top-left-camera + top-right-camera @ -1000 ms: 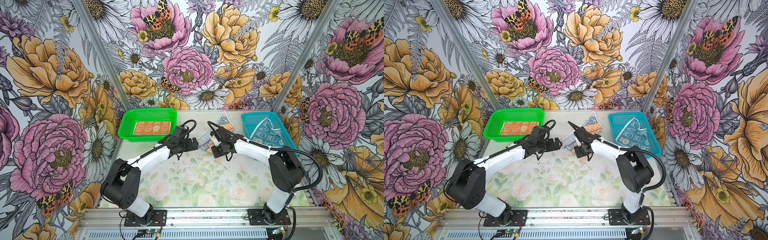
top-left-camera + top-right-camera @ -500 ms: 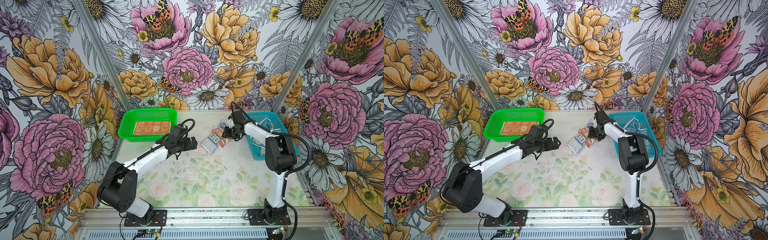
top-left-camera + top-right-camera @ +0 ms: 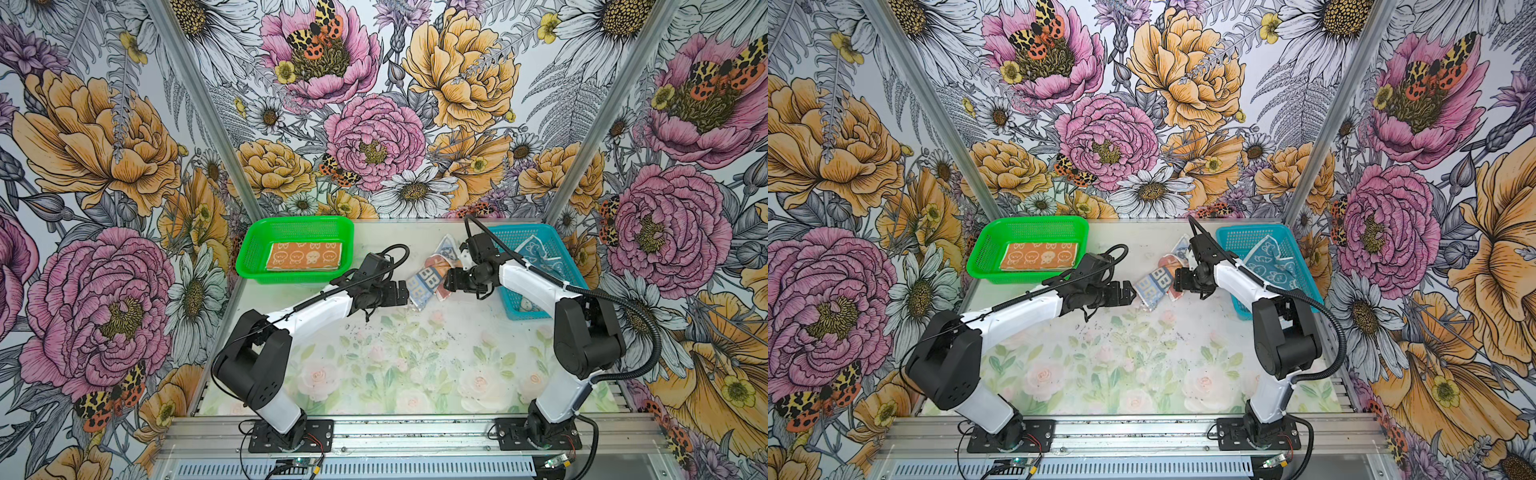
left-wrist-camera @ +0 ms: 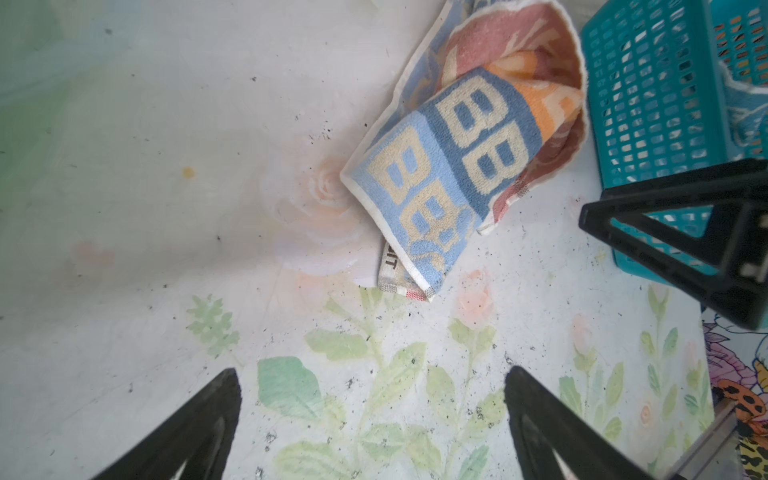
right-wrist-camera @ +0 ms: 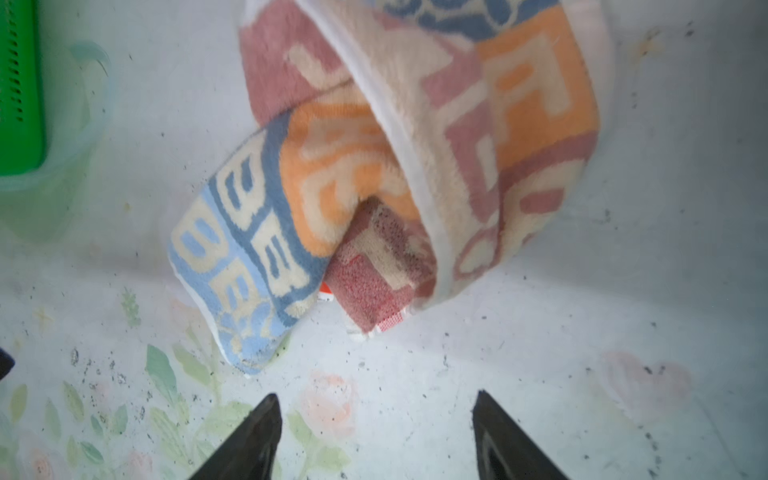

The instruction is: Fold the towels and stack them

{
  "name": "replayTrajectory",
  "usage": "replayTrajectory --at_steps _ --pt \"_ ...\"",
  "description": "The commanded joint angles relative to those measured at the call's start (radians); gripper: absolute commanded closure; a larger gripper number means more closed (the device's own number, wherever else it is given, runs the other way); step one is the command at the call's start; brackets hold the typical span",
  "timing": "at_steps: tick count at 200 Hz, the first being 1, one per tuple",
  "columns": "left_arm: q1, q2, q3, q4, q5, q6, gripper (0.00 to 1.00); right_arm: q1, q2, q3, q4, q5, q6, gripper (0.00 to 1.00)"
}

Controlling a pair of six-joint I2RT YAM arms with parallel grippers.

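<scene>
The left fingers [image 3: 401, 292] gape wide and empty, just beside the crumpled towel [image 3: 424, 284] on the surface [image 3: 395, 374]. The right fingers [image 3: 451, 283] stand parted on its other side, gripping nothing. The orange towel [image 3: 305, 256] lies folded in the green basket [image 3: 291, 224], and the blue towel [image 3: 536, 254] sits rumpled in the blue basket [image 3: 517, 305].

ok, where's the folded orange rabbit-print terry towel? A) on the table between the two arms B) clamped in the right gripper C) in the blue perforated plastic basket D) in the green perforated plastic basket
D: the folded orange rabbit-print terry towel lies flat inside the green perforated plastic basket, as both top views show.
</scene>
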Motion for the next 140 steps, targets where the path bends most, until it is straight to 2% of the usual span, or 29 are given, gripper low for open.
replayTrajectory --at_steps 1,38,83,140 --pt "-0.024 0.064 0.051 0.010 0.009 0.019 0.01 0.012 0.020 -0.062 0.074 -0.016 0.025 0.28" --pt "-0.059 0.133 0.114 0.011 0.000 0.013 0.01 0.012 0.089 -0.066 0.154 -0.036 0.054 0.35" --pt "-0.079 0.247 0.200 0.013 -0.006 0.010 0.01 0.005 0.129 -0.042 0.180 -0.022 0.064 0.37" --pt "-0.084 0.370 0.289 0.014 -0.011 0.008 0.20 -0.024 0.127 -0.031 0.203 -0.010 0.072 0.44"
